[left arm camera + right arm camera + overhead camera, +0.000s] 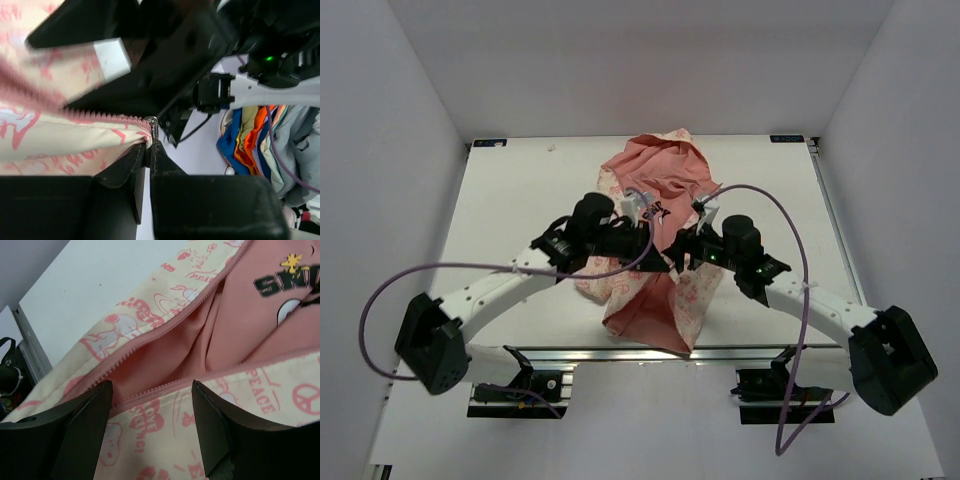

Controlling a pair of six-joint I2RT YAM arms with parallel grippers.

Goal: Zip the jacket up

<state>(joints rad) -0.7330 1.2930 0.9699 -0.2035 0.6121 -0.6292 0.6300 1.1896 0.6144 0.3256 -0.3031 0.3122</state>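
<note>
While the jacket (650, 300) lies unzipped beneath both grippers, cream with pink print outside and salmon lining showing, your left gripper (148, 150) is pinched on its edge just below the zipper slider (152, 124). Your right gripper (150, 407) hangs close above the open zipper (170, 332), jaws apart.

place: robot lab | evidence: white-walled booth (390, 150), aluminium rail (570, 354)
</note>
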